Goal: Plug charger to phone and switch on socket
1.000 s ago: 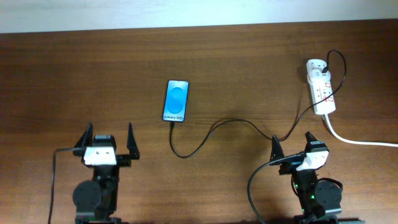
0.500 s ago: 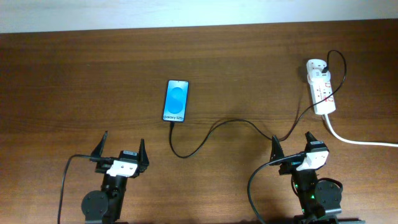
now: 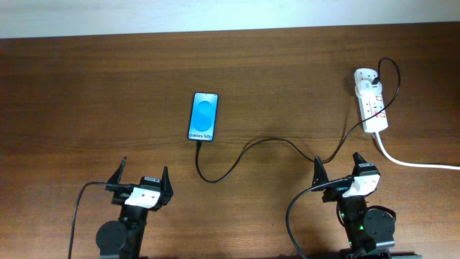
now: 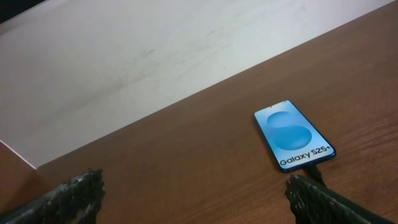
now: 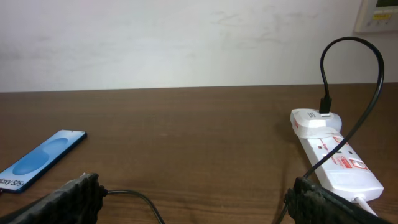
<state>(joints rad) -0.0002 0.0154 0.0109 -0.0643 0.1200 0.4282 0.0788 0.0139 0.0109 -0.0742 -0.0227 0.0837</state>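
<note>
A: Where does the charger (image 3: 273,139) lie?
B: Slack across the table (image 3: 86,93), from the socket (image 3: 371,104) at far right to the phone (image 3: 203,116) mid-table; its tip meets the phone's lower edge; seated or not, I cannot tell.
A: Handling?
B: Light, limp, likely slippery; pinch the stiff plug tip, not the cord; the 2 grippers, left (image 3: 144,173) and right (image 3: 336,164), gape empty.

The phone (image 3: 203,116) lies flat with its blue screen up, well ahead of the left gripper (image 3: 142,177) and slightly to its right, the "Galaxy S25+" end nearest the claw. The charger (image 3: 273,139), a thin black cable, meets that end and snakes past the right gripper (image 3: 336,162), just beside its left finger. It then arcs into the plug head of the white socket (image 3: 371,106), which lies ahead-right of that claw.
</note>
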